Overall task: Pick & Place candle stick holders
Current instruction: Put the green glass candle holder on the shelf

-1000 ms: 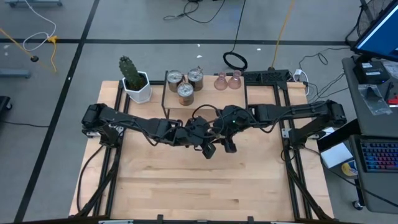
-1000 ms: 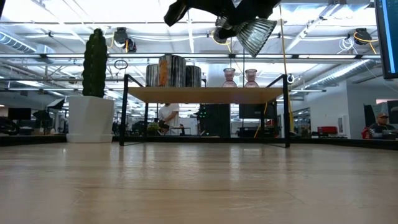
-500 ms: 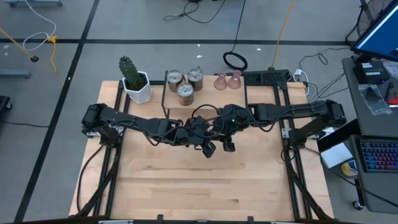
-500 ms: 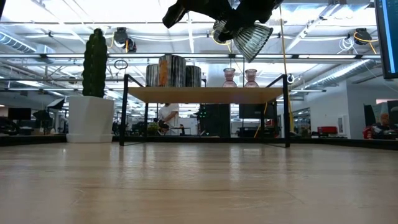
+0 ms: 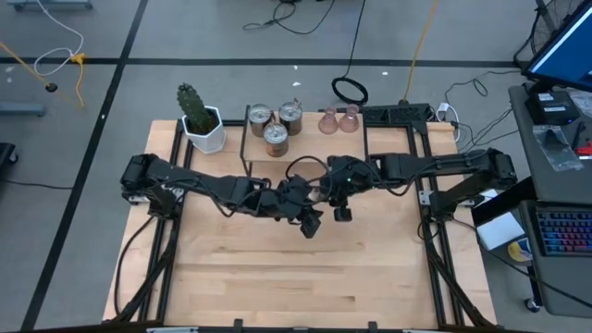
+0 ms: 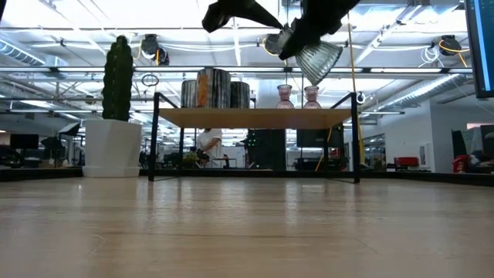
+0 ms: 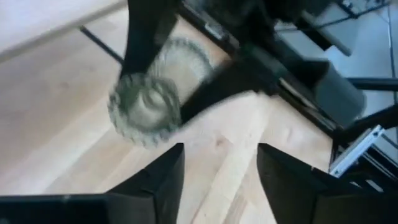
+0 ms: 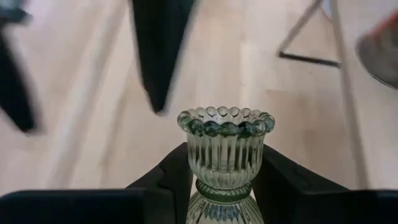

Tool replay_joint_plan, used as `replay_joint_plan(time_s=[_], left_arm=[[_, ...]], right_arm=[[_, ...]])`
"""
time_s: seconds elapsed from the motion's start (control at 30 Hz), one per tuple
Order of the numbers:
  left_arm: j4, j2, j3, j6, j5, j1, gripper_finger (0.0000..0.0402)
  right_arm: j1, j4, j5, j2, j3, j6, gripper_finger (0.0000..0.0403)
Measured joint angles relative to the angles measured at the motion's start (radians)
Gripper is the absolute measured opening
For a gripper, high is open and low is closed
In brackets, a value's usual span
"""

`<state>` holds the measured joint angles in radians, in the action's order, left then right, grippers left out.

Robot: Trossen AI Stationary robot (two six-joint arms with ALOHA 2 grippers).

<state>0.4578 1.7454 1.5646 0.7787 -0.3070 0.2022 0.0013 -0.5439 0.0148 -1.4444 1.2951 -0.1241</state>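
Right wrist view: our right gripper point(image 8: 224, 180) is clamped on the olive-green glass holder point(image 8: 225, 158), held mid-frame above the table point(image 5: 277, 268). Left gripper point(image 7: 217, 171) gapes empty beside it.

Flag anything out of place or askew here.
Only the ribbed olive-green glass candle holder: it hangs tilted above the table in the right tool, away from the silvery metal holders and pink glass holders on the shelf.

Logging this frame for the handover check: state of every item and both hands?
green glass holder: held aloft in right hand, off the table
left hand: open, empty, beside it
three metal holders: upright on shelf
two pink holders: upright on shelf
cactus: upright, on the table beside the shelf
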Motion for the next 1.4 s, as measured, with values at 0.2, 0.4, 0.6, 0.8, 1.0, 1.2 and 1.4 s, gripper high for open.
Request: replay_joint_plan(time_s=[0.2,0.4,0.6,0.8,1.0,1.2,1.4], left_arm=[[0.007,-0.009,0.000,0.017,0.109,-0.012,0.0234],[0.043,-0.039,0.000,0.098,0.167,0.000,0.0240],[0.142,-0.045,0.000,0.194,0.047,0.077,0.0241],[0.205,-0.045,0.000,0.264,-0.033,0.151,0.0241],[0.203,-0.045,0.000,0.269,-0.051,0.210,0.0241],[0.222,-0.045,0.000,0.254,-0.145,0.254,0.0241],[0.312,-0.045,0.000,0.263,-0.157,0.239,0.0241]], right_arm=[[-0.002,-0.028,-0.050,0.000,0.000,-0.002,0.0122],[-0.026,-0.009,-0.049,0.045,0.000,-0.005,0.0122],[-0.092,0.105,-0.150,0.126,-0.009,0.001,0.0122],[-0.165,0.429,-0.148,0.214,-0.149,0.062,0.0122],[-0.202,0.742,-0.205,0.265,-0.361,0.060,0.0122],[-0.255,1.030,-0.336,0.273,-0.540,0.067,0.0124],[-0.304,1.120,-0.415,0.238,-0.596,0.088,0.0123]])
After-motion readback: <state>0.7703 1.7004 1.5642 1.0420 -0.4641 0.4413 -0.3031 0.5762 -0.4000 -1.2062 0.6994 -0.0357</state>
